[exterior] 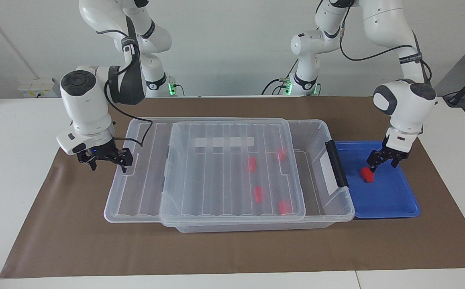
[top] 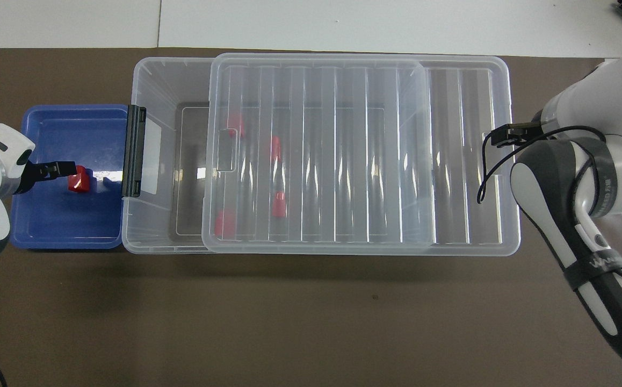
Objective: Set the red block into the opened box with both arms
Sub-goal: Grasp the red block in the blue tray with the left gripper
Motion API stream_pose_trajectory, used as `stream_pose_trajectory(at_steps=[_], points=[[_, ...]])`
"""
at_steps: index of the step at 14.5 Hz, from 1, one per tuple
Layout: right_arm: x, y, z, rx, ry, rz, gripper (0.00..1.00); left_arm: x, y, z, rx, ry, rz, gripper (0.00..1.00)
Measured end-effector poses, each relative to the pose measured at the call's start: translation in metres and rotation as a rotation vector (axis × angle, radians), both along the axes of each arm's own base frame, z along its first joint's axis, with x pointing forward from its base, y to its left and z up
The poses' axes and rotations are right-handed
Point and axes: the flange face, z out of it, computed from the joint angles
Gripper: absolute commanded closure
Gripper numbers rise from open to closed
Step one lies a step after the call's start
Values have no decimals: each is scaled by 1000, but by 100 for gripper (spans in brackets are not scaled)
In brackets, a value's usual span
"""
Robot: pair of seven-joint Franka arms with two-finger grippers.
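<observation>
The left gripper [exterior: 383, 161] is low over the shallow blue plastic tray [exterior: 393, 200] at the left arm's end of the table, jaws spread wide and holding nothing, its tips right at the small bright red plastic block [exterior: 367, 174] lying in that tray. That block looks light and rigid, with smooth, possibly slick faces and a stepped top, so I'd pinch it low across its two flat sides. At the right arm's end, the right gripper [exterior: 106, 158] is at the edge of the ribbed clear lid [exterior: 136, 192], fingers open as wide as they go; whether it is hooked on that edge I can't tell. The lid sits slid toward that end on the large clear plastic storage box [exterior: 317, 132], leaving a gap beside the black handle [exterior: 336, 163], probably the way in. Four more red blocks [exterior: 258, 194] show through the lid. The facing view gives the left gripper's height over the tray; the overhead view shows the gap's width [top: 168, 156] and the fingers lined up with the block [top: 79, 179].
</observation>
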Motion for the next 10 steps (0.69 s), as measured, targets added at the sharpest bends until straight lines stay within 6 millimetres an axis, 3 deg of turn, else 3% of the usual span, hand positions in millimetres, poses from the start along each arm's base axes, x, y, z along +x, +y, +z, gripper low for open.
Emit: stream_pose_trajectory(at_steps=[2, 10], points=[[0, -3, 0, -15, 3, 3, 0, 3, -6, -14, -4, 6, 0, 0], [-3, -13, 3, -47, 26, 1, 0, 4, -21, -16, -7, 9, -16, 0]])
